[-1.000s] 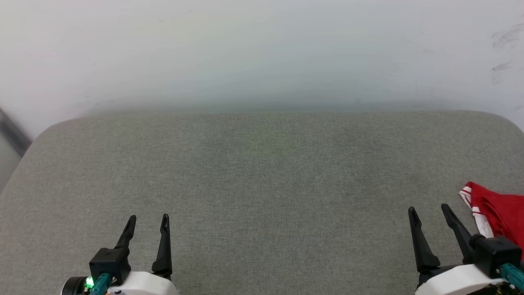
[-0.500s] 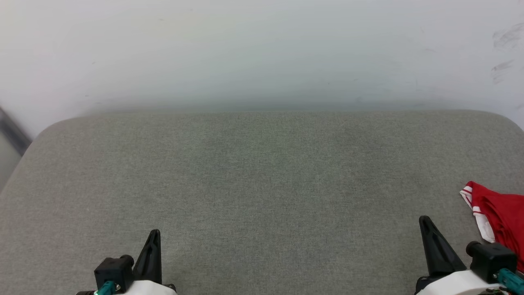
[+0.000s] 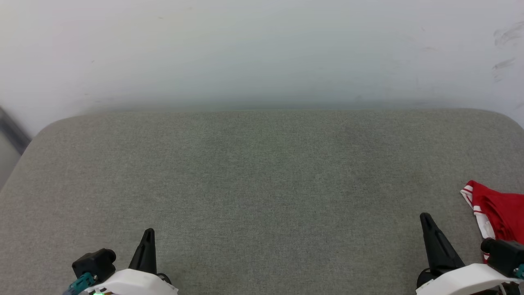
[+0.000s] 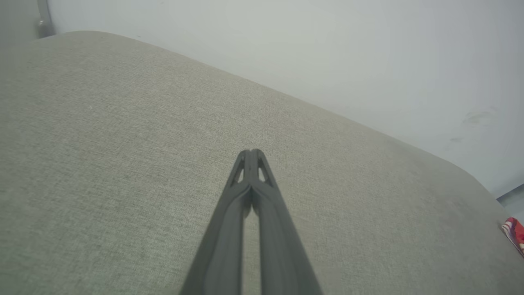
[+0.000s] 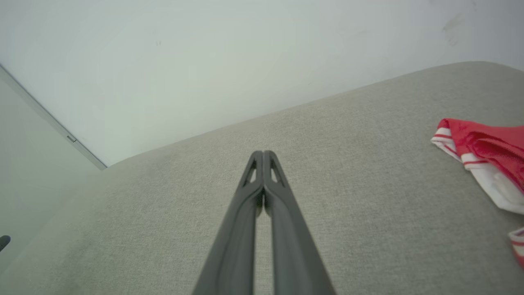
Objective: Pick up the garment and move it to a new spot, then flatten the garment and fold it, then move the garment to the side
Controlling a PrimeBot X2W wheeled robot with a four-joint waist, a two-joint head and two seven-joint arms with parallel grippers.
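Observation:
The garment (image 3: 497, 211) is a red jersey with a white, red-striped sleeve edge, bunched at the right edge of the grey cushioned surface (image 3: 262, 176). It also shows at the right of the right wrist view, garment (image 5: 487, 157), and as a sliver in the left wrist view, garment (image 4: 515, 232). My right gripper (image 3: 426, 219) is shut and empty, just left of the garment, apart from it. Its fingertips (image 5: 263, 155) meet above bare cushion. My left gripper (image 3: 148, 233) is shut and empty at the lower left, far from the garment, with fingertips (image 4: 250, 153) pressed together.
A pale wall (image 3: 262, 53) rises right behind the cushion's far edge. The cushion's corners are rounded. A dark strip (image 3: 12, 129) runs along the far left.
Both grippers went from open to shut and drew back toward the bottom edge. The garment lies as before.

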